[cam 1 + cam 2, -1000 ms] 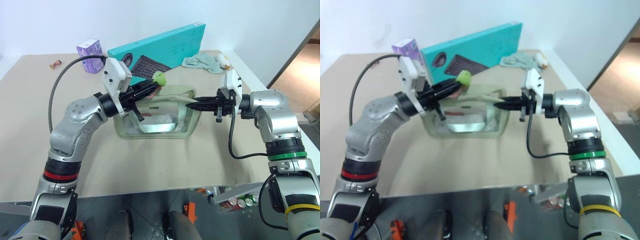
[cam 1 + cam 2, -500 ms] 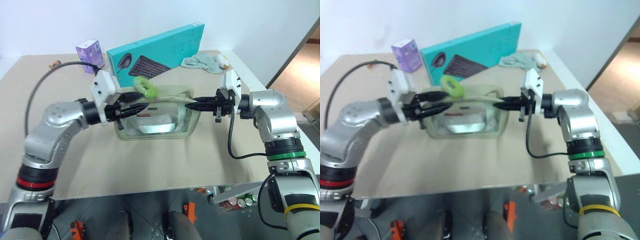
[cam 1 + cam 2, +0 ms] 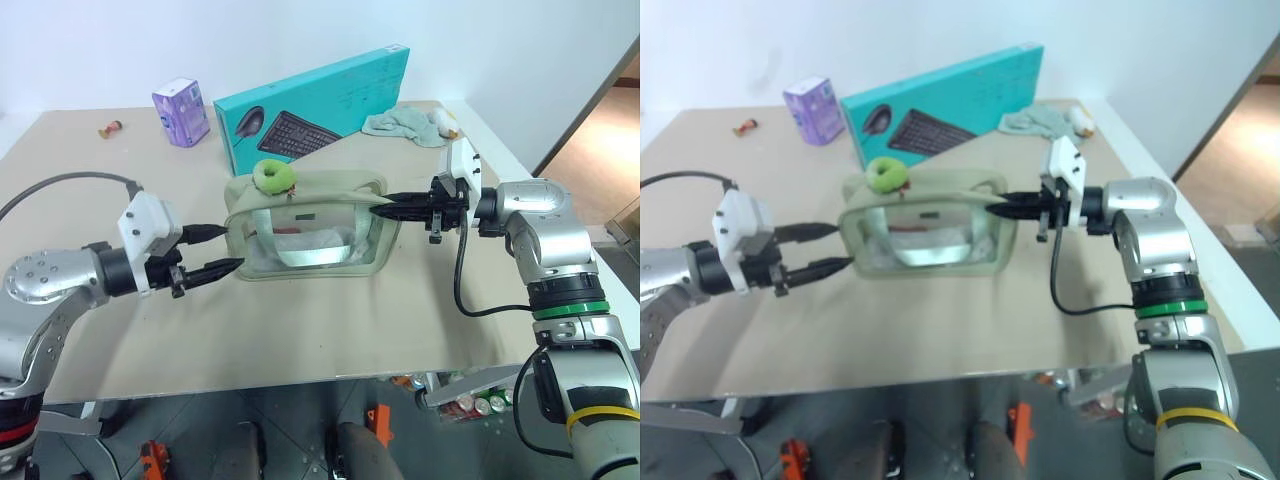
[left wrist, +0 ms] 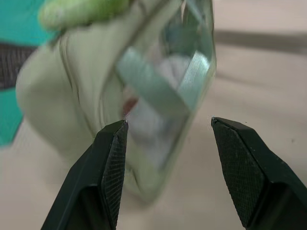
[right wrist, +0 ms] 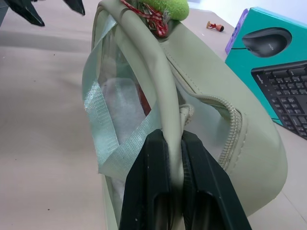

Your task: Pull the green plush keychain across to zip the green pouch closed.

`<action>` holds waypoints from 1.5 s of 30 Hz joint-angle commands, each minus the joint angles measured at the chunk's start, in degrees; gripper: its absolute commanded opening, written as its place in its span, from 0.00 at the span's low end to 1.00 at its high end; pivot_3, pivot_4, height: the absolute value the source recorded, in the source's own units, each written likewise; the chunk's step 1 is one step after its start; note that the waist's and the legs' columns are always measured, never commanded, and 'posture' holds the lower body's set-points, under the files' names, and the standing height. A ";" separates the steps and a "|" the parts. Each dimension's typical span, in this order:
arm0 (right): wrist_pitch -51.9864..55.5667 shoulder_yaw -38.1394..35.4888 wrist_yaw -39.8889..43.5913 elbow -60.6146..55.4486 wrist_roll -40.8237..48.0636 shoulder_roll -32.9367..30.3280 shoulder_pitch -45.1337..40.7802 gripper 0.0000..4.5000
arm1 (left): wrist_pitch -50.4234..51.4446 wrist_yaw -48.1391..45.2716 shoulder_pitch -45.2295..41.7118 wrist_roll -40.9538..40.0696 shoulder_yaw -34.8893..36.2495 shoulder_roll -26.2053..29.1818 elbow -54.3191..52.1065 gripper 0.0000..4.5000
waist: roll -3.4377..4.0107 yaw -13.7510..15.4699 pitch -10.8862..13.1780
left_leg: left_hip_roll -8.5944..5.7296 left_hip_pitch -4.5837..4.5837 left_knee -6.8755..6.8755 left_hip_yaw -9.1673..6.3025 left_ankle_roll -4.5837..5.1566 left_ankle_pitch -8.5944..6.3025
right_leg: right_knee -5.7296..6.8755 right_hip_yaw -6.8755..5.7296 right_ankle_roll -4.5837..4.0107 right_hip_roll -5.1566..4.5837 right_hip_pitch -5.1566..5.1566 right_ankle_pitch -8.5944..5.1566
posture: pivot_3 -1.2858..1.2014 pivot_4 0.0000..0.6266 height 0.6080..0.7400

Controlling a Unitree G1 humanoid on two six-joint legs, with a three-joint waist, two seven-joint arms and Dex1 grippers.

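A: Start big. The tabletop (image 3: 330,330) carries the keyboard box (image 3: 315,100) at the upper middle of the frame, and the green pouch (image 3: 310,225) stands in the centre just in front of it.

B: And the arms? A second ago the left claw (image 3: 218,250) was up at the pouch's top, closed on the green plush keychain (image 3: 272,176).

A: Now it has let go and drawn back to the middle left, jaws standing apart with nothing between them, tips just short of the pouch's left end. The right claw (image 3: 385,208) hasn't budged; it is pinched tight on the top rim at the pouch's right end.

B: So where's the charm?

A: Resting on the pouch's top, at its left end (it was nearer the middle before). Even with the pull taken that far across, the zip still gapes open near the right claw and the job isn't done.
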 commanded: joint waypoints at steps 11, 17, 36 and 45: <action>-0.50 -1.48 -0.25 -1.35 0.01 -0.78 -1.36 0.00 | -4.59 11.16 -7.24 0.48 -0.30 -13.72 7.47 0.64 | 0.00 0.01 -0.01 | 0.00 -0.02 0.07 0.05 0.05 0.03 | -0.01 0.10 0.20 0.05 0.00 0.20 | 0.52 0.24 1.00; -0.15 -1.77 -0.65 -2.14 0.16 -1.22 -0.82 0.00 | -5.97 10.80 -7.81 1.20 -2.78 -16.59 9.69 0.52 | 0.00 0.02 0.00 | 0.00 -0.03 0.07 0.05 0.05 0.03 | -0.01 0.11 0.22 0.06 0.00 0.20 | 0.52 0.24 1.00; 4.11 -2.82 -1.81 -6.81 0.64 -4.70 -3.14 0.70 | -6.16 11.23 -8.04 2.71 -5.16 -17.37 8.79 0.00 | 0.00 0.03 0.00 | -0.02 -0.03 0.10 0.05 0.05 0.03 | -0.01 0.12 0.25 0.03 0.03 0.22 | 0.52 0.24 1.00; 10.34 1.55 -6.41 -23.81 3.91 1.45 -6.31 1.00 | -5.62 11.84 -8.52 3.32 -6.40 -17.67 8.09 0.00 | -0.01 0.03 -0.01 | 0.02 -0.02 0.08 0.00 0.04 0.02 | 0.00 0.07 0.22 0.05 0.02 0.20 | 0.52 0.24 1.00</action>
